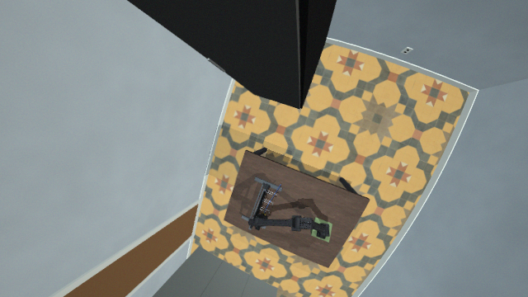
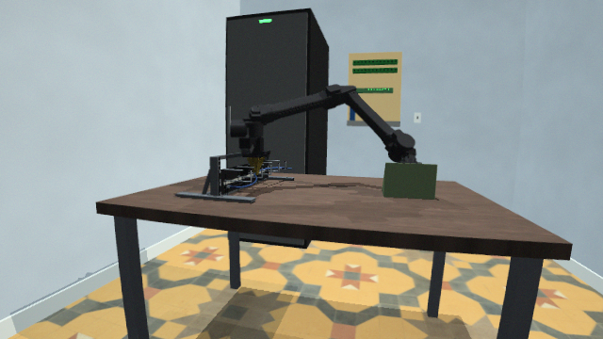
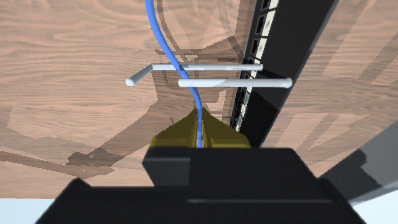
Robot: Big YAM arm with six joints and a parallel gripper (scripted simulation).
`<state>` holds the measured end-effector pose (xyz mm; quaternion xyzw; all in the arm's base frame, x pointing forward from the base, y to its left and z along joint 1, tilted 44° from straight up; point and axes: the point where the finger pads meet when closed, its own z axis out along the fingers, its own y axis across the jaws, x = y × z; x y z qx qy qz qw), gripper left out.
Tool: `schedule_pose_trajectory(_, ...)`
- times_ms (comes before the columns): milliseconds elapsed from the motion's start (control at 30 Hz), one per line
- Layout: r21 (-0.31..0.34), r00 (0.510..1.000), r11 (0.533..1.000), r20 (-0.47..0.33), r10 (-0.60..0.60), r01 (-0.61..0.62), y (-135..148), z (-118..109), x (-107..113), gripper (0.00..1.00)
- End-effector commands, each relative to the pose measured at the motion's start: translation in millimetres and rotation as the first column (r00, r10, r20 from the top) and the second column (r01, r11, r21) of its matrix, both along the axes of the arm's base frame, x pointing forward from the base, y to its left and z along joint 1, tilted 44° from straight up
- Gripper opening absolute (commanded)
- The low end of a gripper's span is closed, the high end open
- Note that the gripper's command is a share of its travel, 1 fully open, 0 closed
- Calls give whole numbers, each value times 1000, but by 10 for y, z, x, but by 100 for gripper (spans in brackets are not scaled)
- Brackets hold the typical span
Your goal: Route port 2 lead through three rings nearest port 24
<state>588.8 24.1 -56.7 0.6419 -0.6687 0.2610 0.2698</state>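
Observation:
My gripper (image 3: 199, 112) with yellow fingers is shut on the blue lead (image 3: 176, 60). In the wrist view the lead runs from between the fingers up across a white wire ring (image 3: 210, 75) of the cable manager and on over the wooden table. The black patch panel (image 3: 272, 65) with its row of ports stands to the right of the ring. In the side view my gripper (image 2: 255, 165) hangs just above the rack (image 2: 236, 181), and the blue lead (image 2: 245, 185) loops below it. From above, the rack (image 1: 262, 200) sits at the table's left part.
The arm's green base block (image 2: 409, 181) stands at the right of the table. A tall black cabinet (image 2: 275, 89) stands behind the table. The rack sits near the table's left edge (image 2: 141, 200).

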Motion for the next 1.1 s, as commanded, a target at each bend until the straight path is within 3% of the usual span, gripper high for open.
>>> schedule_pose_trajectory(0,9,1000,1000,28,8,-8,52,89,221,0)
schedule_pose_trajectory(1067,11,999,1000,39,11,-12,86,107,303,0)
